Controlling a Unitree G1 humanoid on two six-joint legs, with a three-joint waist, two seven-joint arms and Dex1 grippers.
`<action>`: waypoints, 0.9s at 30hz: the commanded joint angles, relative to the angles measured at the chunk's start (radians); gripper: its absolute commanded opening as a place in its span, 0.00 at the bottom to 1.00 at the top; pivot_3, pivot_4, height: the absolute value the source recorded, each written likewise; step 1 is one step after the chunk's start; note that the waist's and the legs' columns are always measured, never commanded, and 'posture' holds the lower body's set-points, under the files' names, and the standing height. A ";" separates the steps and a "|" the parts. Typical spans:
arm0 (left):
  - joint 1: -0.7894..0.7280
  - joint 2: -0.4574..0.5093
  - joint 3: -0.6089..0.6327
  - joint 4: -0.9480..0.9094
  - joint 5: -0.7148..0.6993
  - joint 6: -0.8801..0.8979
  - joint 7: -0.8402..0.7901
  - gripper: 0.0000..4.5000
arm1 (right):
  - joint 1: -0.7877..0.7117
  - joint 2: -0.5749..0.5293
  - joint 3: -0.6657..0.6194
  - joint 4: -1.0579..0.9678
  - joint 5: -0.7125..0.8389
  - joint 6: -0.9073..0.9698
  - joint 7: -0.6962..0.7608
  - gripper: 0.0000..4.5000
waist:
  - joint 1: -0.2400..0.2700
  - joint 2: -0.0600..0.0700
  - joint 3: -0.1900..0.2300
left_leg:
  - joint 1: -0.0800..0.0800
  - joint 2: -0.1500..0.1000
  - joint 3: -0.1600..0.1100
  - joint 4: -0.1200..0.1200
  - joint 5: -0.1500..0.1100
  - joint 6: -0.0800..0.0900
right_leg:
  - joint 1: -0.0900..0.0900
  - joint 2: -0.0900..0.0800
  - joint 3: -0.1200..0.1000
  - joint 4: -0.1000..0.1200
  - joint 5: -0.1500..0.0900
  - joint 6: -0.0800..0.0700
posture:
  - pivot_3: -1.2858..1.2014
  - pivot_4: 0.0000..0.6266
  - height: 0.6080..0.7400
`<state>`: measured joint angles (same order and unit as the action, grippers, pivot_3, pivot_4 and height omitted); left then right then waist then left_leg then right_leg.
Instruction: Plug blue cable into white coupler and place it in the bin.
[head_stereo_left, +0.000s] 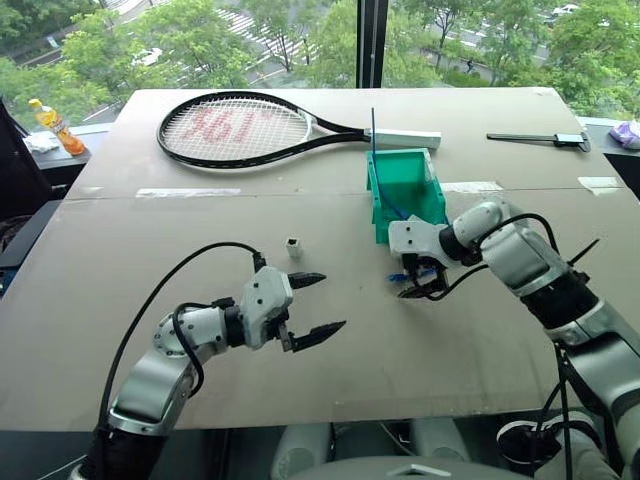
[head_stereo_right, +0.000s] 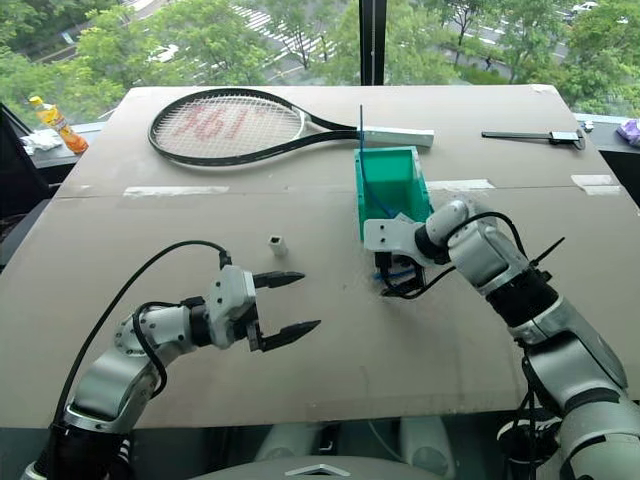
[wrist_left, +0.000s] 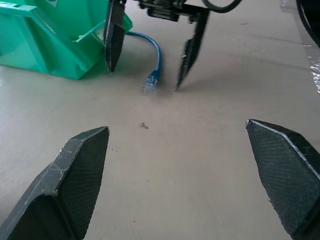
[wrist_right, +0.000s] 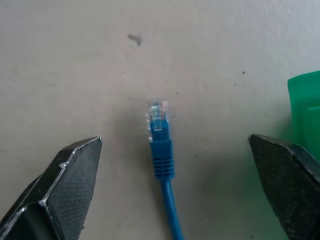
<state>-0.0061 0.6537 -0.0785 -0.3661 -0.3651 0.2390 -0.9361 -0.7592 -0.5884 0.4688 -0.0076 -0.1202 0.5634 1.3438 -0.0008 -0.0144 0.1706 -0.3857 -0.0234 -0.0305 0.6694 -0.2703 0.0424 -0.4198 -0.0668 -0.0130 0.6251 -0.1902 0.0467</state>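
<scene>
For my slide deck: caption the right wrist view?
Open right gripper poised over the blue cable plug lying on the table, bin alongside.

A test room: taped board table (head_stereo_left: 200, 330) beside big windows (head_stereo_left: 300, 40) overlooking trees.

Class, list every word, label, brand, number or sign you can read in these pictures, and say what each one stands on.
Red mark on the strings of the racket: a printed logo, too blurred to read.
Label on the orange bottle beyond the table's far left corner: too small to read.
Bin, blue cable, white coupler: no text shows.
No text can be read anywhere.
</scene>
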 joint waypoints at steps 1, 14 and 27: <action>-0.069 -0.002 -0.045 -0.003 0.027 0.035 -0.002 1.00 | 0.093 -0.070 -0.206 -0.242 0.130 0.052 -0.023 0.99 | 0.005 0.000 0.000 | -0.001 0.000 0.000 0.000 0.000 0.000 | -0.001 0.000 0.000 0.000 0.000 0.000 | 0.52 0.24 1.00; -0.373 -0.136 -0.218 0.350 0.179 -0.059 -0.057 1.00 | 0.865 0.029 -0.738 -0.719 0.355 -0.065 -0.352 0.99 | 0.016 0.000 0.000 | -0.001 0.000 0.000 0.001 0.000 0.000 | 0.001 0.001 0.000 0.000 0.000 0.001 | 0.52 0.24 1.00; -0.568 -0.308 -0.310 0.617 0.308 -0.129 -0.055 0.80 | 1.193 0.092 -0.751 -0.788 0.339 -0.211 -0.555 1.00 | 0.012 -0.001 0.000 | 0.003 0.001 0.002 0.001 0.000 0.001 | 0.003 0.003 0.002 0.001 -0.003 0.005 | 0.52 0.24 1.00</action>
<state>-0.5674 0.3459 -0.3797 0.2499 -0.0701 0.1264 -0.9830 0.4321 -0.5009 -0.2846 -0.7494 0.2105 0.3494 0.8148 0.0116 -0.0150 0.1705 -0.3828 -0.0225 -0.0283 0.6705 -0.2703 0.0429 -0.4167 -0.0640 -0.0108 0.6257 -0.1933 0.0519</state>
